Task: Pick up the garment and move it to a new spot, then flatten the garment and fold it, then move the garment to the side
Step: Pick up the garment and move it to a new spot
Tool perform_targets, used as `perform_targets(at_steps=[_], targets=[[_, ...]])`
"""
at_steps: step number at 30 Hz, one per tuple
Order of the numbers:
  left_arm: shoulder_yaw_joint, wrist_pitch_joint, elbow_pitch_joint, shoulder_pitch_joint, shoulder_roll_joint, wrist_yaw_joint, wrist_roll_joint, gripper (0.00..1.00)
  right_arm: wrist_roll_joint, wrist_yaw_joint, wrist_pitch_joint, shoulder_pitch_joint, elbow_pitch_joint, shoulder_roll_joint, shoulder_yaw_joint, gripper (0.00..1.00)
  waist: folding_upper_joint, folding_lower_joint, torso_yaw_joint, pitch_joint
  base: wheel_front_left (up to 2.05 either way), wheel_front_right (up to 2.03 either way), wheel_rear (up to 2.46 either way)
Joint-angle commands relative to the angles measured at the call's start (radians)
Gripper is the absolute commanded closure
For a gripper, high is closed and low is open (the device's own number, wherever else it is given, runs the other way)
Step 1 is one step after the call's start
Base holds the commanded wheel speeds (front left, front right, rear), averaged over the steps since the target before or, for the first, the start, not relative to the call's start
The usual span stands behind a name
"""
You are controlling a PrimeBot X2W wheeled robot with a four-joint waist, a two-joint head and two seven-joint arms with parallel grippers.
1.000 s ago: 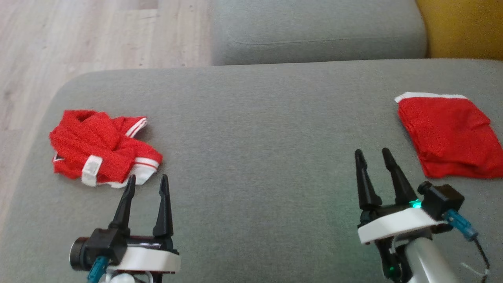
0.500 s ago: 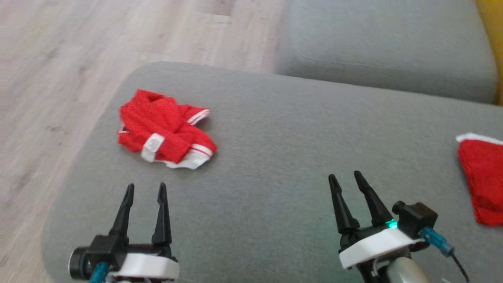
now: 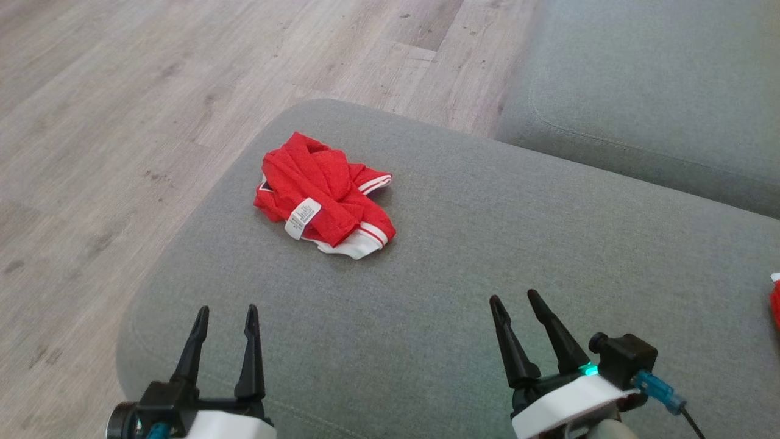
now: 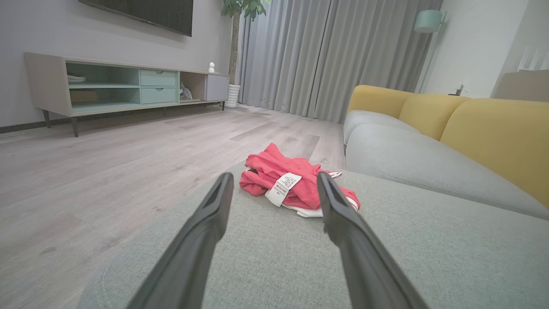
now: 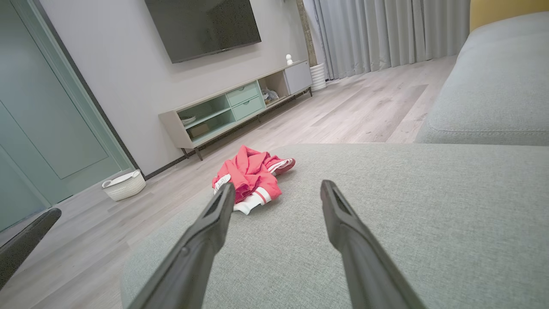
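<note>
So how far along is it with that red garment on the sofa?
Nothing looks done yet: the red garment lies crumpled near a corner of the grey cushion. In hand, nothing: the left gripper and right gripper are open, short of it. Left: picking up, moving, flattening, folding, setting aside.

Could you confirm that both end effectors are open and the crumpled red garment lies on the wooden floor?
Not quite: the head view shows the garment lying on the grey cushion, near its corner, not on the floor. The left end effector and right end effector are open.
</note>
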Motion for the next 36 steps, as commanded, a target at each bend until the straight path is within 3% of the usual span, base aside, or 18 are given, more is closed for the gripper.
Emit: perform_targets(at_steps=[1, 13, 19, 30, 36], targets=[[0.039, -0.005, -0.029, -0.034, 0.006, -0.001, 0.012, 0.0, 0.003, -0.001, -0.011, -0.035, -0.029, -0.002, 0.023, 0.0, 0.0, 0.0001, 0.002, 0.001, 0.0, 0.0, 0.0], [0.016, -0.004, -0.007, -0.084, 0.006, -0.011, 0.015, 0.0, -0.015, -0.001, -0.011, -0.071, -0.029, -0.002, 0.022, 0.0, 0.0, 0.0001, -0.064, 0.064, 0.0, 0.0, 0.0], [-0.039, 0.042, 0.047, -0.194, 0.037, -0.041, 0.048, 0.0, -0.039, -0.001, -0.011, -0.103, -0.039, -0.002, 0.01, 0.0, 0.0, 0.0001, -0.11, 0.135, 0.0, 0.0, 0.0], [-0.108, 0.206, 0.304, -0.539, 0.097, -0.078, 0.05, 0.0, -0.114, -0.001, -0.011, -0.18, -0.103, -0.002, -0.046, 0.0, 0.0, 0.0001, -0.181, 0.314, 0.0, 0.0, 0.0], [-0.106, 0.211, 0.469, -0.648, 0.126, -0.074, 0.034, 0.0, -0.133, -0.001, -0.011, -0.206, -0.116, -0.002, -0.054, 0.0, 0.0, 0.0001, -0.212, 0.37, 0.0, 0.0, 0.0]])
